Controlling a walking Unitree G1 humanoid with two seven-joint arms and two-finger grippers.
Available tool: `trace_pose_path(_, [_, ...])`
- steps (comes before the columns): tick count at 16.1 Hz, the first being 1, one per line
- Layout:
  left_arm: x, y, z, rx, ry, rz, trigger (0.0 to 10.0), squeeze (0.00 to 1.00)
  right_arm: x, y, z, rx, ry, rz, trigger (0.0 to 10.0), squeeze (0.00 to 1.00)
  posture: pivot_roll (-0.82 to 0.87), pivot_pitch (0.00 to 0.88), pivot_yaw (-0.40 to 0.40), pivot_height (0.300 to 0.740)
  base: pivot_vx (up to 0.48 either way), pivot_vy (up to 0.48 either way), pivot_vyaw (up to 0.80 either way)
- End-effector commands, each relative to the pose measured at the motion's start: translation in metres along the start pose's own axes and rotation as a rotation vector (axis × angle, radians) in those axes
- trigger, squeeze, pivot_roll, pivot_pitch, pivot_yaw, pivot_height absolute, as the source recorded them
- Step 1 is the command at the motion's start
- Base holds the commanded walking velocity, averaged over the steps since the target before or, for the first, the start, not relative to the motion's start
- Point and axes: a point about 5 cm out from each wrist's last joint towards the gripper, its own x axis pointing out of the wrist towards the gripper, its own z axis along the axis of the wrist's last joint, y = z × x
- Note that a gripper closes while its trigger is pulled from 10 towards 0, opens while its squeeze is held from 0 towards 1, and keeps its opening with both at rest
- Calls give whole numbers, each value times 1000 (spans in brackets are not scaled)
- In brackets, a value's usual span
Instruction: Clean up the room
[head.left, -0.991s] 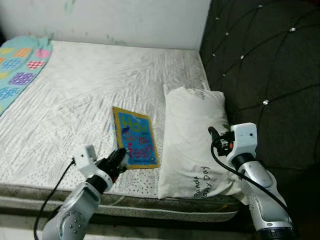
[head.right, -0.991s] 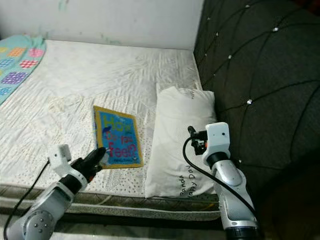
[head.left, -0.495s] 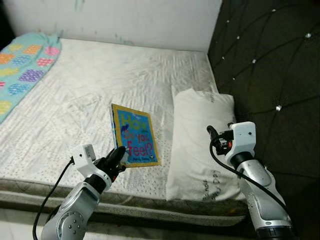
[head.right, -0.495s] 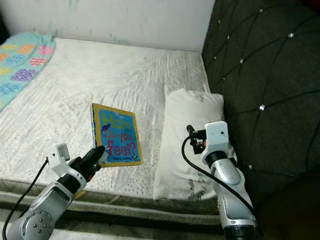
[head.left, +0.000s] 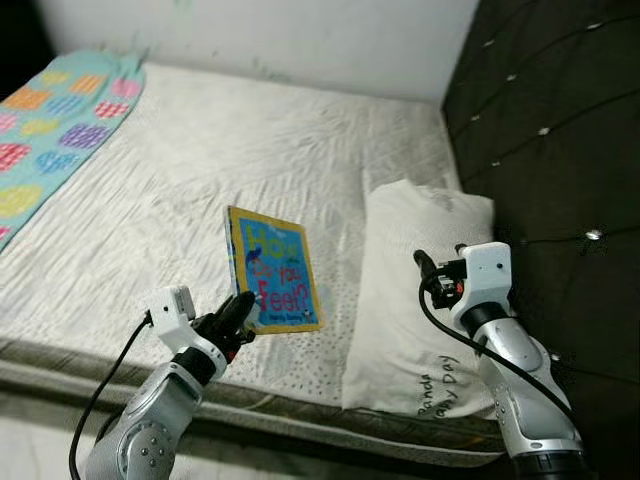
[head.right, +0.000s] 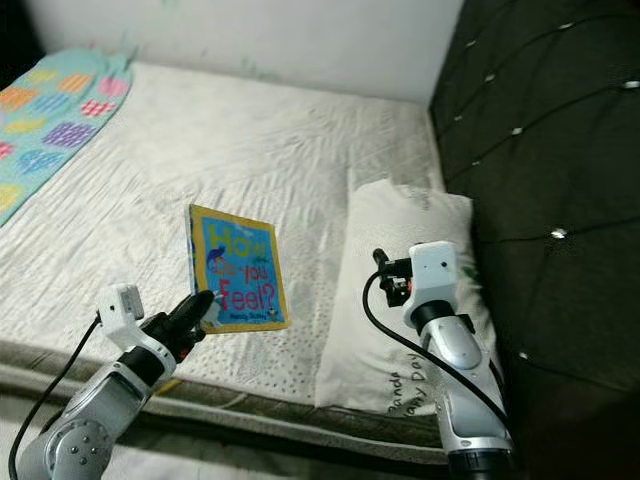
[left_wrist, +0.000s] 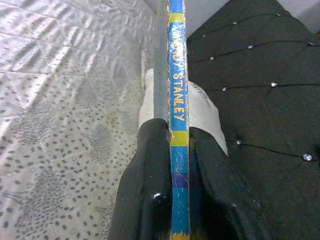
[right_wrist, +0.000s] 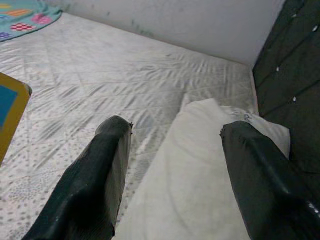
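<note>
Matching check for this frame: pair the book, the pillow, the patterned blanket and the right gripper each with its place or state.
1 book
2 pillow
3 patterned blanket
4 right gripper

A lying against the dark headboard
B open, above the pillow
C clamped in the left gripper
D on the mattress's far left

Pairs: 1-C, 2-A, 3-D, 4-B

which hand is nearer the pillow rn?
Right. The right hand hovers open directly over the white pillow, near its middle. The left hand is off to the pillow's left, shut on the picture book near the mattress edge.
</note>
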Motion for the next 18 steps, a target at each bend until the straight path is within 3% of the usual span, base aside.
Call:
trace_pose_path(1, [2, -5, 3, 7, -20, -13, 10000, 0, 0, -3, 1, -15, -6, -4, 10000, 0, -82, 13, -48, 740, 0, 0, 0])
trace_pose_path(9, [4, -5, 4, 8, -28, -7, 10000, 0, 2, -2, 1, -24, -6, 5, 10000, 0, -80, 2, -51, 740, 0, 0, 0])
trace_pose_path(15, [5, -5, 4, 2, -30, -12, 10000, 0, 3, -2, 1, -33, -10, 7, 10000, 0, -81, 1, -51, 740, 0, 480, 0])
trace_pose_path(18, [5, -6, 5, -3, -47, -14, 10000, 0, 2, -2, 0, -38, -9, 6, 10000, 0, -84, 7, -53, 740, 0, 0, 0])
